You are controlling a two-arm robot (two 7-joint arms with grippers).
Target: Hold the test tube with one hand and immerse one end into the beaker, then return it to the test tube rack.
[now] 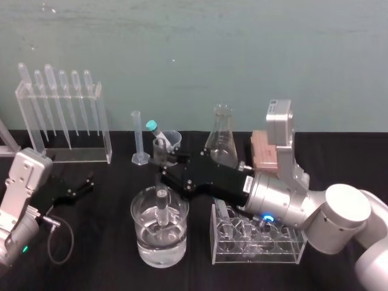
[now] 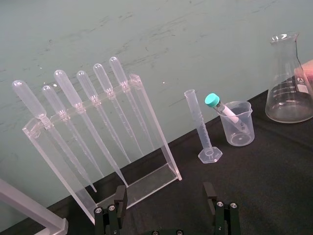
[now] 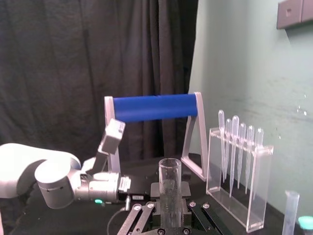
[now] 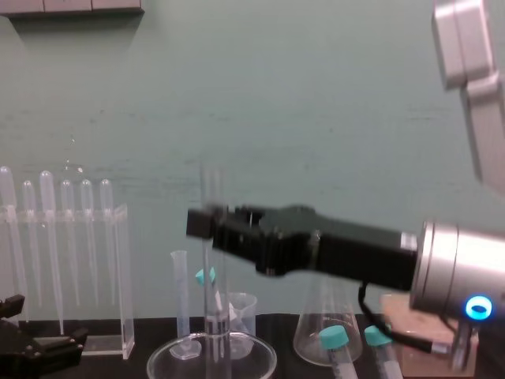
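Right gripper [image 1: 162,172] pinches test tube [image 1: 162,206] upright mid-frame, tip in beaker [image 1: 145,242]. Lift straight, clear the rim. Left gripper [image 1: 77,187] parked lower left, jaws spread.

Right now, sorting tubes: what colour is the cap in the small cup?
Teal cap, clearest in the left wrist view.

Soft, even indoor light over a pale green wall [image 1: 242,54]; small glints on the beaker [image 1: 151,236] rim; the black table [image 1: 103,248] hides shadows
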